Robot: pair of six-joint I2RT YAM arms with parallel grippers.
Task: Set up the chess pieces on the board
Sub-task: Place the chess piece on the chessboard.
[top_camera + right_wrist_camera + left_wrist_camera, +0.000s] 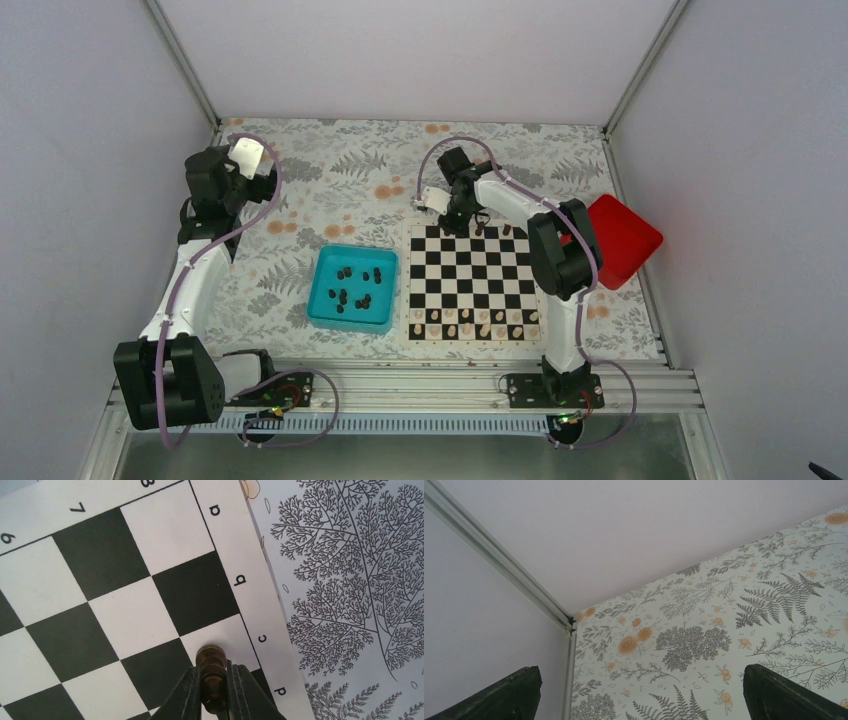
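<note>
My right pincer, clamped about the waist of one dark chess piece, holds it upright over the board, at its white edge square beside letter c: light, rigid, probably slippery.

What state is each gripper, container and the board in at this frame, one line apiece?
left gripper: open, empty
right gripper: shut on a dark chess piece over the board
teal tray: holding loose dark pieces
board: near two rows lined with pale pieces, far rows mostly bare
red box: nothing seen inside
</note>
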